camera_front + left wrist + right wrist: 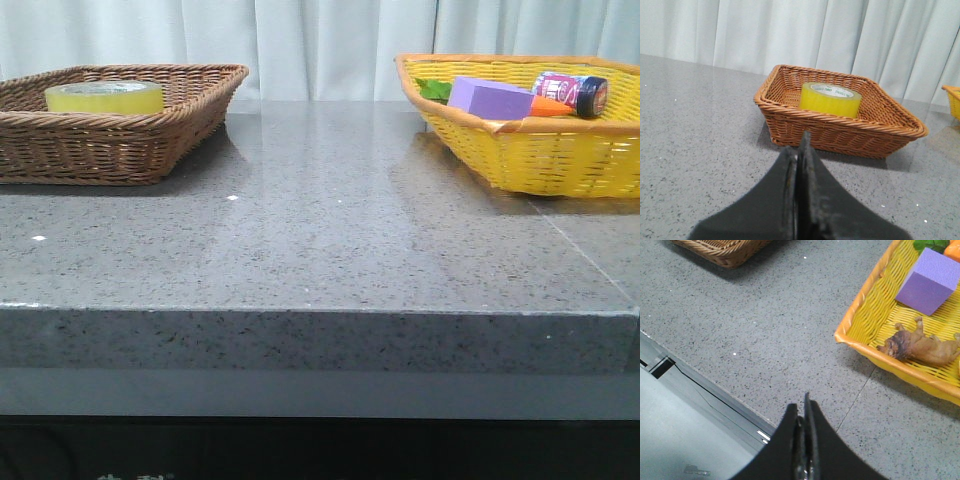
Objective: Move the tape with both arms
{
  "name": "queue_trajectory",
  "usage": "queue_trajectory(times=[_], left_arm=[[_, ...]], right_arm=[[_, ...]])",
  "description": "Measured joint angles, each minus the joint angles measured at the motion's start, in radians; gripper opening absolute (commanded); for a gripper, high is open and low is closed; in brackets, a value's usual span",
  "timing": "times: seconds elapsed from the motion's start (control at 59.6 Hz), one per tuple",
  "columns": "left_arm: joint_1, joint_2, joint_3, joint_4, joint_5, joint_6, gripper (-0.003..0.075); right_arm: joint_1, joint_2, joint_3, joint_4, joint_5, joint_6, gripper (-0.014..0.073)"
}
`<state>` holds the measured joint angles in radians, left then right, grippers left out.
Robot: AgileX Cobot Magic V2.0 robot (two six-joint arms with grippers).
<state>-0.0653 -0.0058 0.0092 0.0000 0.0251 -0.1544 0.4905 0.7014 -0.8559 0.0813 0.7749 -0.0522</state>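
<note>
The tape [103, 97], a yellow roll w/ white core, lies flat inside the brown wicker basket [150, 140] at the far left of the grey speckled tabletop [320, 240]. Left gripper [799, 150] hangs over the tabletop in front of that basket, fingers pressed together, holding nothing. Right gripper [804, 412] sits above the tabletop's near edge, fingers likewise together, empty. Well apart at far right, the yellow basket [560, 160] holds a purple block [488, 99], a lion figurine [920, 345], a can [570, 93], plus orange & green items too hidden to identify.
</note>
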Motion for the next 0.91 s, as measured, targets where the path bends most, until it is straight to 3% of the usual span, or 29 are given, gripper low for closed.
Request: queue_trajectory(times=[0.905], left_arm=[[0.0, 0.0, 0.0, 0.0, -0.018, -0.001, -0.002]], right_arm=[[0.0, 0.0, 0.0, 0.0, 0.0, 0.0, -0.0069]])
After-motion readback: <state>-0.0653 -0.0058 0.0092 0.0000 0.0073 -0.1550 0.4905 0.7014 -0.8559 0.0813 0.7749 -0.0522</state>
